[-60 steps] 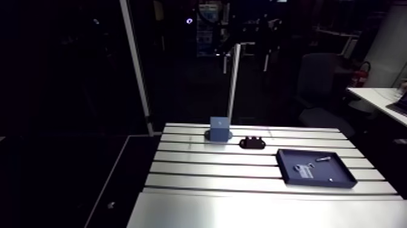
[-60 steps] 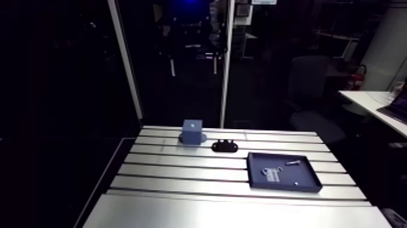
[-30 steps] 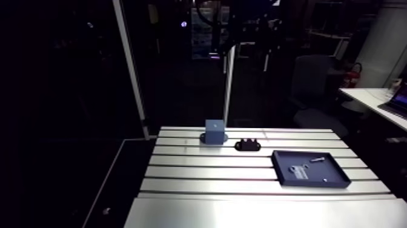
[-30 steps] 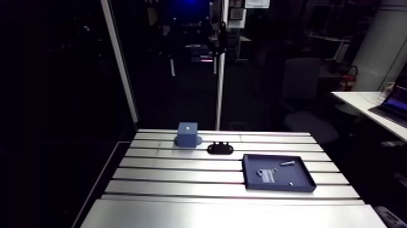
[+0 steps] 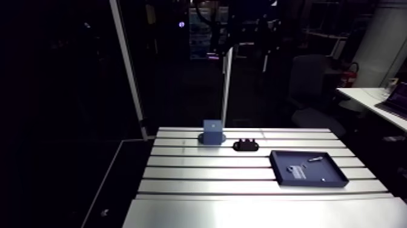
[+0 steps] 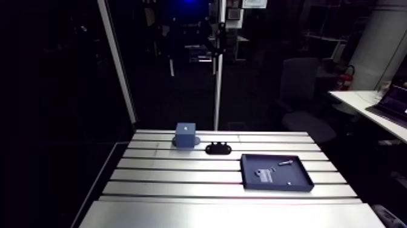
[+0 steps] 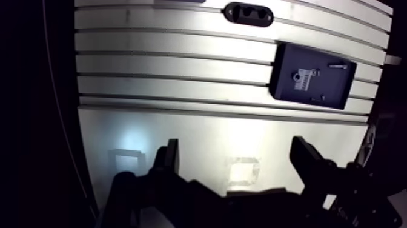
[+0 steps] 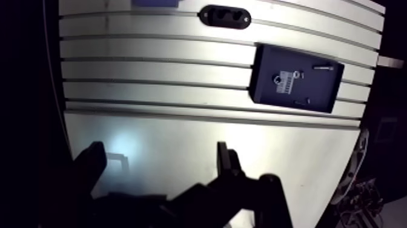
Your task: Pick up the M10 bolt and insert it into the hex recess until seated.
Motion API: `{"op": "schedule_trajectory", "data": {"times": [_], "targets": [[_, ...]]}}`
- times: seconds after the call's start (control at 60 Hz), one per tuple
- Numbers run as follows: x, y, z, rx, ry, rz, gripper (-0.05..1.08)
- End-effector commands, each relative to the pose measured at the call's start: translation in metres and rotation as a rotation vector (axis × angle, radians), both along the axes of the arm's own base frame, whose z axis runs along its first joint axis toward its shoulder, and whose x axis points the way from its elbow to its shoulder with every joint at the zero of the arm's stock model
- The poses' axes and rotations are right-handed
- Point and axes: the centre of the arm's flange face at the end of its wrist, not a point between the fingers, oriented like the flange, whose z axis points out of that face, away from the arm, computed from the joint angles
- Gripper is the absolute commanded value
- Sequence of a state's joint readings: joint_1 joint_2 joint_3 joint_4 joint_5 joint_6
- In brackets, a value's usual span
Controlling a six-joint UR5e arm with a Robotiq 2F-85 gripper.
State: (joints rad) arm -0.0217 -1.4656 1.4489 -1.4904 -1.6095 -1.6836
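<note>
slotted aluminium counter (image 5: 242,209) under dim light, with a dark room behind it. at the far edge, a little left of centre, stands a small blue block (image 5: 212,130). just to its right lies a low black fixture (image 5: 245,145) with two round holes. further right and nearer, well apart from both, sits a shallow dark tray (image 5: 330,171). inside the tray are a pale label-like piece (image 5: 295,171), a tiny bright speck near its near edge, and a thin bright rod-shaped part (image 5: 315,159) close to its far right corner. that part is probably the m10 bolt, though it is too small to be sure. the hex recess cannot be made out; it may be in the blue block or in the black fixture.

in the wrist view the two dark fingers (image 7: 168,160) stand spread wide with nothing between them. they hang high over the bare near strip of the counter, well short of the tray, which lies ahead and to the right.

judged from this, the task is at its first step: the approach to the pick, with the bolt not yet touched. the next move calls for travelling far and right until the tray is under the fingers, turning them so they straddle the thin part across its width, then coming down inside the tray rim without striking it.
</note>
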Motion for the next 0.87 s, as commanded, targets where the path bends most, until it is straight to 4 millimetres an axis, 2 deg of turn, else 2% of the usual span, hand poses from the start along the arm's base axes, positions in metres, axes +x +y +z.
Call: {"op": "schedule_trajectory", "data": {"times": [0.017,0.467,0.867], "targets": [[-0.001,0.004,-0.001,0.000,0.000,-0.007,0.01],[-0.005,0.017,-0.002,0.003,-0.001,-0.030,0.01],[-0.005,0.019,-0.004,0.005,-0.005,-0.033,0.01]]}}
